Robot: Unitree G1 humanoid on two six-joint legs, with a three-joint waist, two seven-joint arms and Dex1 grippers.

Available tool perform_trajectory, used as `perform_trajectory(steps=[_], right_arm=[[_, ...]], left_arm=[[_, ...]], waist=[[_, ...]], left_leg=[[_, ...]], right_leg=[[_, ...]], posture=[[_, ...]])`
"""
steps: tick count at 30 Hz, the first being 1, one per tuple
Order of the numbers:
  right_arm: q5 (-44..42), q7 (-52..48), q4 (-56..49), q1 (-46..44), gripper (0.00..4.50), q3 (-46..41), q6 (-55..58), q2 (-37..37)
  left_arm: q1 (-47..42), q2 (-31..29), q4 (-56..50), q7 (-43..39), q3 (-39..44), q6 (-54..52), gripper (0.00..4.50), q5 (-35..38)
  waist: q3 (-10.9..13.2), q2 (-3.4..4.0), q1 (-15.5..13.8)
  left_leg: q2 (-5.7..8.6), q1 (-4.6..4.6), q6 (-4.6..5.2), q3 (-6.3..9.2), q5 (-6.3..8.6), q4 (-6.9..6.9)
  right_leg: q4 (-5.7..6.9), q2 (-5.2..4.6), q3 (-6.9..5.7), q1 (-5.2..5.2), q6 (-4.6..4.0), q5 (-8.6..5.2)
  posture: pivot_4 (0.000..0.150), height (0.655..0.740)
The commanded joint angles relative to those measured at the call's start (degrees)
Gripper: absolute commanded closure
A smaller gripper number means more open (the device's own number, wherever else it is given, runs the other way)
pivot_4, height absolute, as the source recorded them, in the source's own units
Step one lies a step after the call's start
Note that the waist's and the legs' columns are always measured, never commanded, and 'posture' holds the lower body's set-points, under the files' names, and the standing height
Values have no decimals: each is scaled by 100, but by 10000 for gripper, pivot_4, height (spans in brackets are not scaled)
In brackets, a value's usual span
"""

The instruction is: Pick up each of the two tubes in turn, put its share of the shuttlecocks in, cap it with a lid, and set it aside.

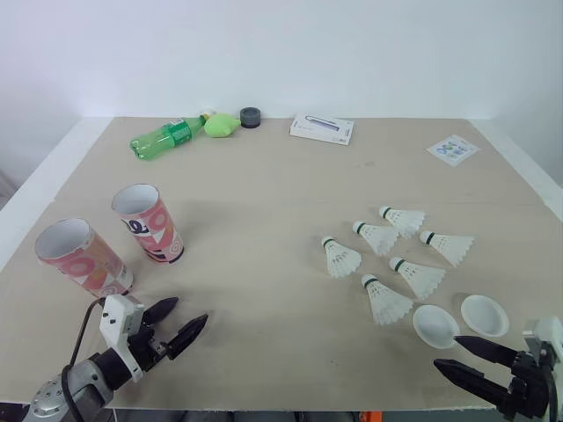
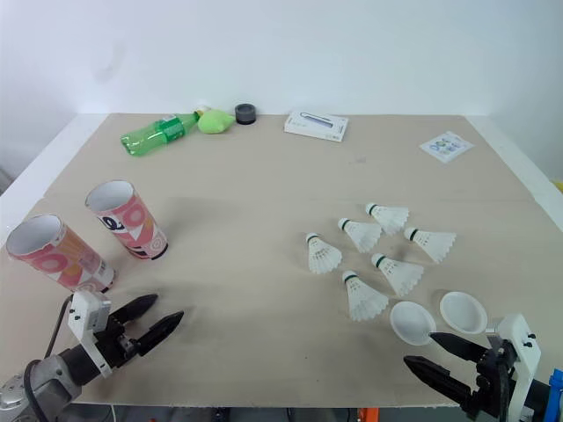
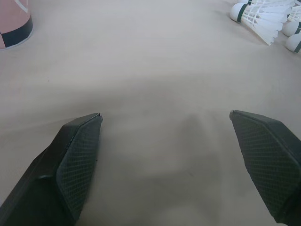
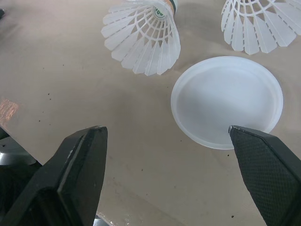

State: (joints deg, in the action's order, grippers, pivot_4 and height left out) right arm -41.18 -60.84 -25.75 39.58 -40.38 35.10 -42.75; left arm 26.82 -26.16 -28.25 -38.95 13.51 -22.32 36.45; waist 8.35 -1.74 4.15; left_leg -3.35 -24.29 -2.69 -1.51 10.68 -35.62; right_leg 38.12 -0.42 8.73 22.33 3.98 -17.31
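Two short pink patterned tubes stand upright on the table's left: one (image 1: pixel 148 222) nearer the middle, the other (image 1: pixel 81 257) by the left edge. Several white shuttlecocks (image 1: pixel 387 255) are scattered on the right. Two white lids (image 1: pixel 435 324) (image 1: pixel 485 315) lie just in front of them. My left gripper (image 1: pixel 180 327) is open low over the table, in front of the tubes. My right gripper (image 1: pixel 459 353) is open at the front right, just short of the nearer lid (image 4: pixel 227 100).
At the back lie a green plastic bottle (image 1: pixel 165 137), a green lump (image 1: pixel 221 126), a dark roll of tape (image 1: pixel 251 116), a white box (image 1: pixel 322 128) and a small card (image 1: pixel 453 149). Bare tabletop (image 1: pixel 264 264) separates tubes and shuttlecocks.
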Motion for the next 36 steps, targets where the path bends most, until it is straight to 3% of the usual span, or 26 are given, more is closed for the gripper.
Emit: perform_trajectory(steps=[1, 11, 16, 21, 22, 24, 26, 31, 36], right_arm=[[-24, 22, -104, 9, 718, -52, -8, -21], [-319, 79, -674, 51, 718, -356, 112, -85], [-1550, 117, -1327, -809, 718, -494, 529, -771], [-2143, -11, -1014, -2912, 718, 780, 676, -1589], [-2136, -90, -796, -3615, 718, 1280, 715, -1569], [-1898, -465, -267, -5151, 718, 2497, 776, -1298], [-1597, -711, 160, -6026, 718, 3264, 814, -946], [-124, -1069, 1206, -7049, 718, 4808, 89, -193], [514, -1360, 1874, -7300, 718, 5235, -444, 268]], left_arm=[[-122, -67, -16, -52, -81, -117, 0, 70], [-475, -399, 5, -725, -523, -246, 0, 220], [-413, -190, 93, -705, -335, 31, 0, 232], [-71, 249, -389, -232, -203, 252, 0, 261], [199, 377, -606, -127, -187, 365, 0, 202], [1010, 773, -1017, 111, -51, 733, 0, 96], [1578, 1120, -1109, 208, 68, 1050, 0, 52], [2407, 1953, -1330, 722, 203, 1616, 0, 32], [2686, 2463, -1327, 1254, 409, 2043, 0, -203]], waist=[[0, 0, -1], [-1, 1, -17], [7, -6, -2], [41, -54, 61], [49, -90, -32], [60, -84, -61], [71, -87, -30], [100, -95, -46], [104, -101, -8]], left_leg=[[0, 0, 0, 0, 0, 0], [3, 0, 0, 4, 0, 2], [2, -2, 0, 4, 2, 3], [-7, 3, 13, -3, -6, -14], [-6, 0, 17, 0, -9, -17], [-3, -12, 17, 23, -9, -14], [2, -36, 15, 10, -7, -22], [-12, -39, 14, 32, 0, -25], [-9, -68, 11, 20, 7, -40]], right_leg=[[0, 0, 0, 0, 0, 0], [0, 0, -1, -2, 1, -1], [0, 0, -1, -2, 2, -4], [0, 6, 3, -25, 5, 23], [0, 5, 0, -35, 6, 26], [-1, 9, -14, -15, 11, 9], [-2, -2, -13, -17, 13, 18], [0, 15, -31, 10, -5, 7], [-4, 3, -35, 2, -11, 15]], posture=[[1500, 7294], [1500, 7294], [1500, 7294], [1500, 7294], [1500, 7294], [1500, 7294], [1500, 7294], [1500, 7294], [1500, 7294]])
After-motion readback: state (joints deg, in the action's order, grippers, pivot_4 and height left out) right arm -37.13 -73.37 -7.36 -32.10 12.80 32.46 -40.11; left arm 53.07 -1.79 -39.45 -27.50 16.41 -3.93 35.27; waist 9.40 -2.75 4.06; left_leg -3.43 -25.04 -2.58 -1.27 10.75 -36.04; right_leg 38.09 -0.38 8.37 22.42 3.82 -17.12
